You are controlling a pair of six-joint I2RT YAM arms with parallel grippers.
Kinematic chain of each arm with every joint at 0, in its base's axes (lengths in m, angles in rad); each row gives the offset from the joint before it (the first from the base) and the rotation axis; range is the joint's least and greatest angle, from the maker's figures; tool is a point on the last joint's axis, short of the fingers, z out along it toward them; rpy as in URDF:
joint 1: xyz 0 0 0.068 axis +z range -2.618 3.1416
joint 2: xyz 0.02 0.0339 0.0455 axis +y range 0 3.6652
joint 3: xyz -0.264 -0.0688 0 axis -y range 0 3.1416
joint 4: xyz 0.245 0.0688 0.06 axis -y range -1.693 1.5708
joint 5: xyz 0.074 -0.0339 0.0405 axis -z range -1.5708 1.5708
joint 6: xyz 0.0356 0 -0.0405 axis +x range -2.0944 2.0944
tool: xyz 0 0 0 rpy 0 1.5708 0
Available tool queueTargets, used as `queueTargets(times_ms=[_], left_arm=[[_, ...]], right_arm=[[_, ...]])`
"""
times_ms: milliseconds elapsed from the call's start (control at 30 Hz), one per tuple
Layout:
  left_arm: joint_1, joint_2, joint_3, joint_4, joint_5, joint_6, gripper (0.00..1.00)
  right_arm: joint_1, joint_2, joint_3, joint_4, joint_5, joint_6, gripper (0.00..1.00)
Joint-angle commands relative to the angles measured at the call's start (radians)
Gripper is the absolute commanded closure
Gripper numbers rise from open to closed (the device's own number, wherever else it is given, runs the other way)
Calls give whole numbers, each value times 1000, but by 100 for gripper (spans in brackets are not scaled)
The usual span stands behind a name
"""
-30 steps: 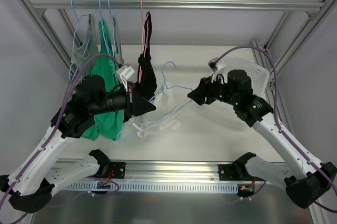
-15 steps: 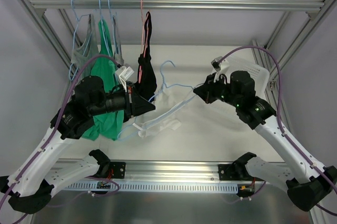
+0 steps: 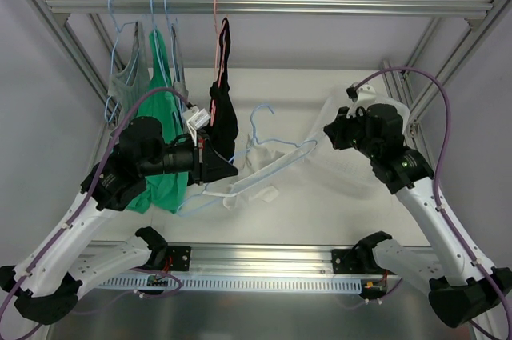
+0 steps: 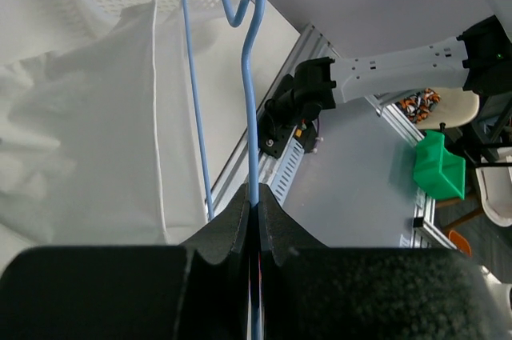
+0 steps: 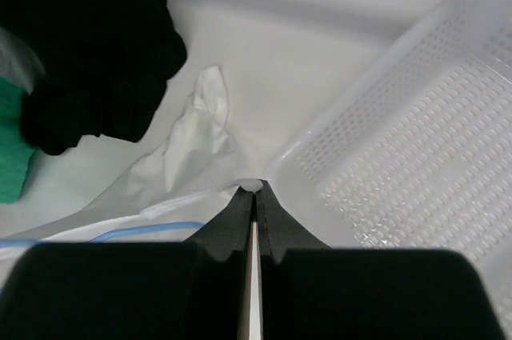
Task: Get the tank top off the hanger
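We see left tool [image 4: 254, 208] clamped on hanger [image 4: 250, 116] wire and right tool [image 5: 254, 196] pinching tank top [image 4: 88, 140] edge. Tank top held above mid desk [image 3: 320, 212] between tools, part draped on hanger. We judge fabric light, limp, snag-prone; grab strap or hem.

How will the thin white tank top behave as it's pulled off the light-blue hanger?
Likely floppy: the thin white tank top crumples under the light-blue wire hanger. Probably light, maybe stretchy: its strap runs taut to the right tool.
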Motion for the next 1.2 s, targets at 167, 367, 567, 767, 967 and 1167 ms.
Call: queueTargets(times_ms=[167,367,567,767,967,1167], left_arm=[[-10,-45,80,39,28,42,100],[-10,-22,126,251,-135,15,100],[-41,84,8,878,-129,-97,100],[-171,274,-15,1382,-178,22,100],[-178,464,124,1590,-192,148,100],[-182,420,42,1626,-443,360,100]], right_arm=[[-54,38,20,0,-117,4,100],[-54,-177,-131,211,-403,183,100],[-51,-381,-263,297,-521,298,100],[-34,-485,-384,224,-636,349,100],[-27,-557,-459,-52,-633,234,100],[-24,-593,-487,-210,-547,159,100]])
